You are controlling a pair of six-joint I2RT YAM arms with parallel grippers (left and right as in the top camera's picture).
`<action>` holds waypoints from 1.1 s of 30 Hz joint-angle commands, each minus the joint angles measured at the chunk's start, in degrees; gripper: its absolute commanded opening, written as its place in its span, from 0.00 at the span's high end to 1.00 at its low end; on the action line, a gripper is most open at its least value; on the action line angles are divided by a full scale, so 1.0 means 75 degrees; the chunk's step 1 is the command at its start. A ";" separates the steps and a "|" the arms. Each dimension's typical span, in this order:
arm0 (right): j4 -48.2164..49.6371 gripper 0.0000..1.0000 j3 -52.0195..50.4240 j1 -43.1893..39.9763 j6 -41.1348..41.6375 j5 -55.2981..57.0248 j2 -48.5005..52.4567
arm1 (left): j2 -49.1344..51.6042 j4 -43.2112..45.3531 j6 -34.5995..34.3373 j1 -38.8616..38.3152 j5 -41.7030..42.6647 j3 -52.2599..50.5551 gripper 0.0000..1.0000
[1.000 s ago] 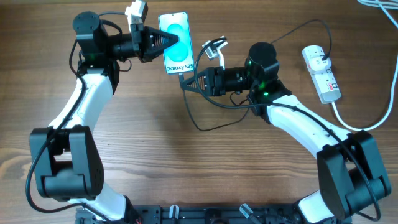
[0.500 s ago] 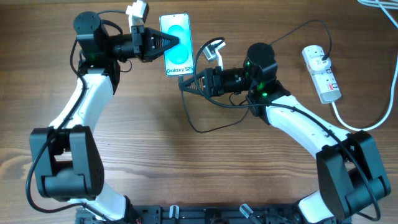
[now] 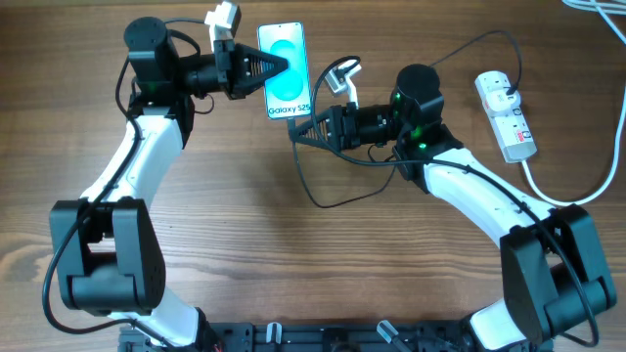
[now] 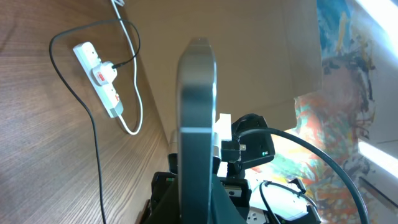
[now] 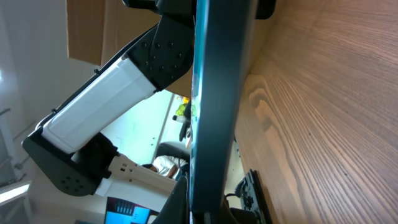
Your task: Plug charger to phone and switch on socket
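Near the desk's far edge, the left gripper [image 3: 262,70] clamps the phone [image 3: 286,70] by its side, and the right gripper [image 3: 298,132] seems closed on the charger [image 3: 319,202] plug at its bottom edge (port hidden); push straight, phone steady

The phone [image 5: 217,93] stands edge-on straight ahead of the right tool [image 5: 208,214], a dark slab with teal light along its left face. Left of the tool rises the left arm's white link [image 5: 99,99]. Wood-grained desk [image 5: 323,124] fills the right.
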 commanded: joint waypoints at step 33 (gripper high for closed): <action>0.0391 0.28 0.0087 -0.0376 0.0114 -0.1402 -0.0055 | -0.0213 -0.0032 0.0353 -0.0411 0.0647 0.0064 0.96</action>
